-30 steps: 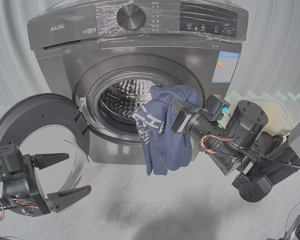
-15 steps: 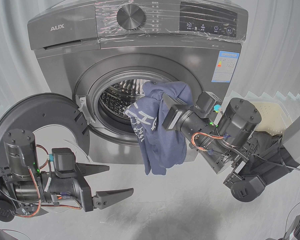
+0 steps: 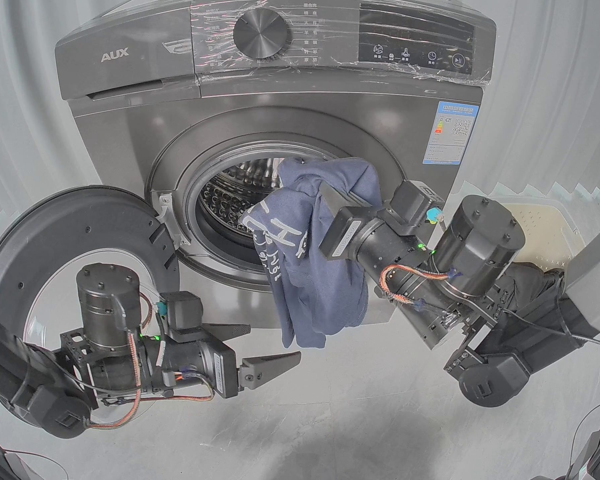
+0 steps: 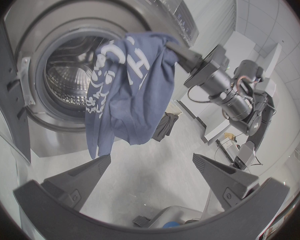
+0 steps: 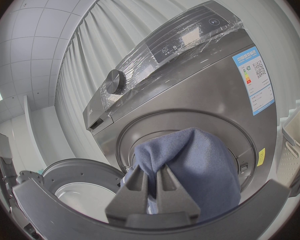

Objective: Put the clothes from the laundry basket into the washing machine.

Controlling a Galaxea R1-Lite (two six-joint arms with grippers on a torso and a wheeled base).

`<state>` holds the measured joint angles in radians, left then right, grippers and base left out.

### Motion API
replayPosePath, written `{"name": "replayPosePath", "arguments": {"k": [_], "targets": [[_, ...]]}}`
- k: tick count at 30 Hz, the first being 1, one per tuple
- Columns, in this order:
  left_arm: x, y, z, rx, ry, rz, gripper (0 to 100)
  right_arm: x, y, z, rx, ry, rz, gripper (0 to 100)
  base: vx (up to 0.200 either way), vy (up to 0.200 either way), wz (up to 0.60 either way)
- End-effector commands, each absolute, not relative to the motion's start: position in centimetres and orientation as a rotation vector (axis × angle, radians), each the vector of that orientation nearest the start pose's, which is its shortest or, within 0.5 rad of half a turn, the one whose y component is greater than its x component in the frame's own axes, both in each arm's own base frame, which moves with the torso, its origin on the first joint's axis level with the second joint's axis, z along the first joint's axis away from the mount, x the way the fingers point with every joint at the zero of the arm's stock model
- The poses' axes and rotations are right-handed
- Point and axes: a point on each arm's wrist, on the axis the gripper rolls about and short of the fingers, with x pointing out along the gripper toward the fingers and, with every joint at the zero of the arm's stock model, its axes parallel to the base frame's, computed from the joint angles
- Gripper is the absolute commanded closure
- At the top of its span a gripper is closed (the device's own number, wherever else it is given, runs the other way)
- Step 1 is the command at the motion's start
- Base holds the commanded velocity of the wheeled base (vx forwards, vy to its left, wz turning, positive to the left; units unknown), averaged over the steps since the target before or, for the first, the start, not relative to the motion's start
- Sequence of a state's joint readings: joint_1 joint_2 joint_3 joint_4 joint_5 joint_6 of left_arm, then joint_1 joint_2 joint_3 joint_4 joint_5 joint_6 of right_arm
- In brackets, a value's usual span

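You are working on a pale grey floor point(image 3: 353, 401) with a pleated curtain point(image 3: 20, 101) behind. The washer point(image 3: 140, 121) faces you, its door point(image 3: 67, 228) swung fully open to your left and its steel drum point(image 3: 237, 198) bare where visible. A cream basket point(image 3: 547, 228) sits to the right of the washer, with dark cloth point(image 4: 165, 125) draped at its side. The navy shirt point(image 3: 313, 255) hangs across the right half of the drum mouth, long axis vertical, hem pointing down and off the floor. The right gripper point(image 5: 152, 180) is clamped on its bunched top. The left gripper point(image 3: 273, 343) is low, just below and left of the hem, jaws spread wide and holding nothing.
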<state>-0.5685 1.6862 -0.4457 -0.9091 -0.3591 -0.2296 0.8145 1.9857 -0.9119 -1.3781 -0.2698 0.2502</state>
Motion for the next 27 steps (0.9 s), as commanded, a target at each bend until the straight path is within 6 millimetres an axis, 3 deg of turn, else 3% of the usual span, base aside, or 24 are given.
{"name": "replayPosePath", "arguments": {"k": [1,17,27], "targets": [[22.5,-16.1,9.8,-0.171,0.532,-0.873,0,25.4,26.5,18.8,0.404,-0.199,0.582,100,0.000,0.000,0.00],[25.1,-19.0,8.3,-0.140,0.474,-0.790,0,24.9,27.0,18.7,0.407,-0.192,0.594,100,0.000,0.000,0.00],[25.6,-20.9,6.7,-0.122,0.456,-0.782,0,24.8,27.0,18.7,0.407,-0.191,0.595,100,0.000,0.000,0.00]]}}
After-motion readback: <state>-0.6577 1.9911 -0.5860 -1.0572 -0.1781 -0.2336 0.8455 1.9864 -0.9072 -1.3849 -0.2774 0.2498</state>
